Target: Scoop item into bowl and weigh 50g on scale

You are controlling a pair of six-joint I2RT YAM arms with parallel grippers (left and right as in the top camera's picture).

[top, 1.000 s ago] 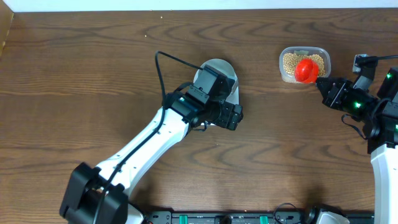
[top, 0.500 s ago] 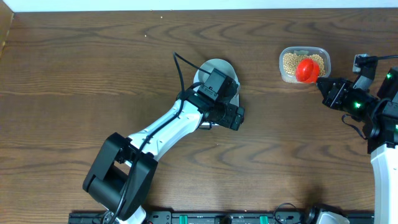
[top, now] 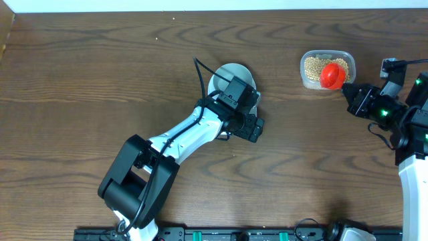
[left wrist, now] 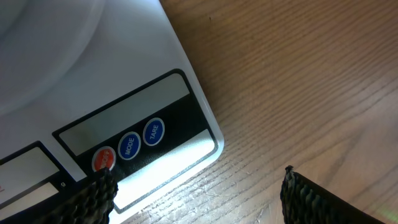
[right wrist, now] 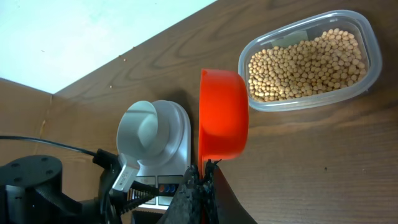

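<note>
The pale bowl [top: 231,75] sits on the white scale [top: 253,101], which my left arm mostly hides from overhead. My left gripper [top: 252,128] is open and empty over the scale's front corner. In the left wrist view the scale [left wrist: 124,93] shows a red button and two blue buttons, with the open fingers [left wrist: 199,199] astride its corner. My right gripper [top: 350,94] is shut on the handle of a red scoop [top: 332,73], held beside the beans [top: 313,66]. The right wrist view shows the gripper [right wrist: 202,180], the scoop [right wrist: 224,115], the beans [right wrist: 305,59], the bowl [right wrist: 144,129] and the scale [right wrist: 174,146].
The beans lie in a clear plastic tub [top: 348,61] at the back right, also in the right wrist view [right wrist: 367,68]. A black cable [top: 199,70] arcs from the left arm past the bowl. The dark wooden table [top: 100,80] extends to the left.
My left arm's elbow has swung right and its gripper has come down lower over the scale's front corner. The right arm and scoop have not moved.
</note>
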